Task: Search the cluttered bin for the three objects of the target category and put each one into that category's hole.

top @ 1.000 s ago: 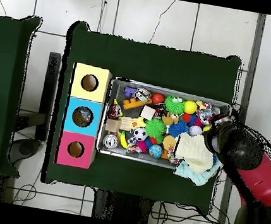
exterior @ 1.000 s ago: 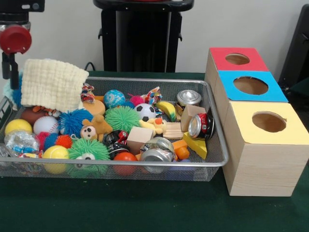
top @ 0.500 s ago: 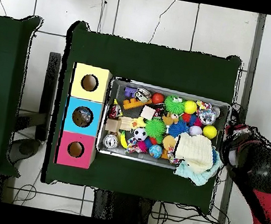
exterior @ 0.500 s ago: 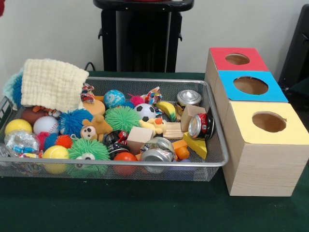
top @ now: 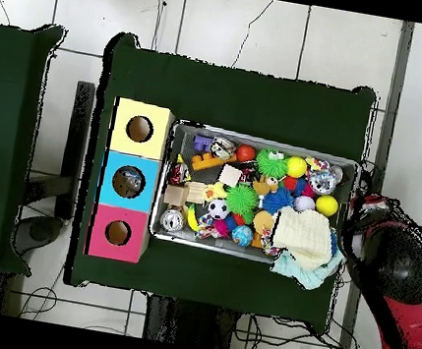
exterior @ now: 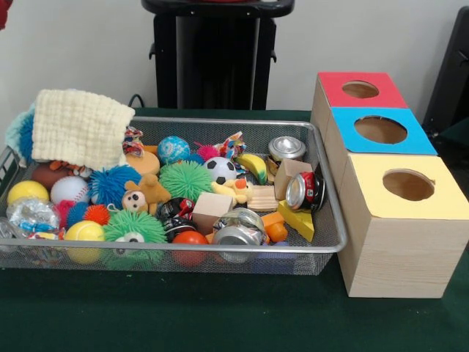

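Only the arm shows; cloth covers toys.

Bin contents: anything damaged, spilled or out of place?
Two things. The cream knitted cloth drapes over the wire bin's far corner, and the overhead view shows it spilling past the rim. The red can lies on its side and looks dented. Nothing has spilled onto the table.

The wide, shallow silver wire-mesh basket sat on the green cloth, crammed with toys. One crinkled clear plastic bottle lay on its side in the basket's front corner farthest from the boxes. The round hole in the bright blue square top of the middle pale wooden box stood beside the basket.
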You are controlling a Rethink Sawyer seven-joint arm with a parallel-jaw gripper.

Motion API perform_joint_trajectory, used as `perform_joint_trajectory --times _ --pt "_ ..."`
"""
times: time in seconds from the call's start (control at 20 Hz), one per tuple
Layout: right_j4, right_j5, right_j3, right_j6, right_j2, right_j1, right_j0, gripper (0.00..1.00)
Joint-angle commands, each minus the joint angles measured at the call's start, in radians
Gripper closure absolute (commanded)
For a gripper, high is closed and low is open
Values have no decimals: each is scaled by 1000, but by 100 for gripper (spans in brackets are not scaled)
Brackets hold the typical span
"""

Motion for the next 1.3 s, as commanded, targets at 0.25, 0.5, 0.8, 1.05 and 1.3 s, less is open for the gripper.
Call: perform_joint_trajectory --times 0.25,0.5,0.8,1.05,1.3 --pt "76 -143 142 232 179 82 -39 0" --pt "101 -127 155 224 204 73 -52 0" --pt "154 -112 176 261 218 56 -23 0" --pt "194 -83 179 262 200 40 2 0" --pt "203 -61 150 213 201 58 -15 0"
